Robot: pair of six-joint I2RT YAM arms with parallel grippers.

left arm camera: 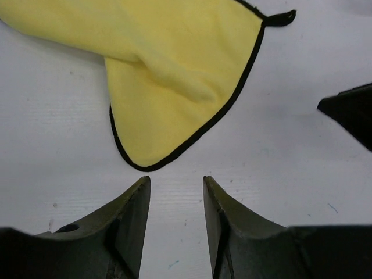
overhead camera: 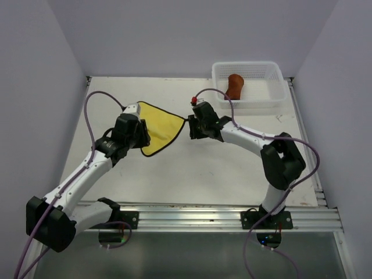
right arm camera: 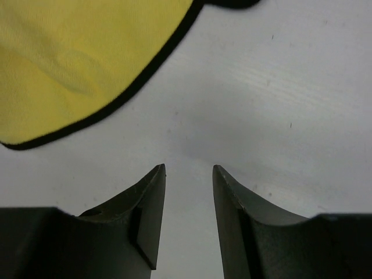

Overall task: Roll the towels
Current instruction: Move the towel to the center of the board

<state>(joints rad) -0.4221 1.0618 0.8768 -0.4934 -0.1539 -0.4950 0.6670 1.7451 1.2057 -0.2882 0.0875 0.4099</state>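
White table [overhead camera: 232,168] boxed in by pale walls [overhead camera: 35,87], two arms meeting over a yellow towel [overhead camera: 158,131].
A metal rail [overhead camera: 203,218] runs along the near edge of the table, and a white mesh basket [overhead camera: 279,72] sits in the far right corner with the rust-brown towel [overhead camera: 235,86] bundled inside it. The yellow towel lies left of centre, one side folded over itself, its dark-edged corner loop pointing at the right arm [overhead camera: 256,139]. The left arm [overhead camera: 87,171] reaches forward and bends inward over the towel's left edge; the right arm crooks leftward to the towel's right corner. The left gripper [left arm camera: 176,180] hangs just short of the towel's hem, jaws narrowly parted and holding nothing. The right gripper [right arm camera: 189,168] is likewise part-way apart over bare table.
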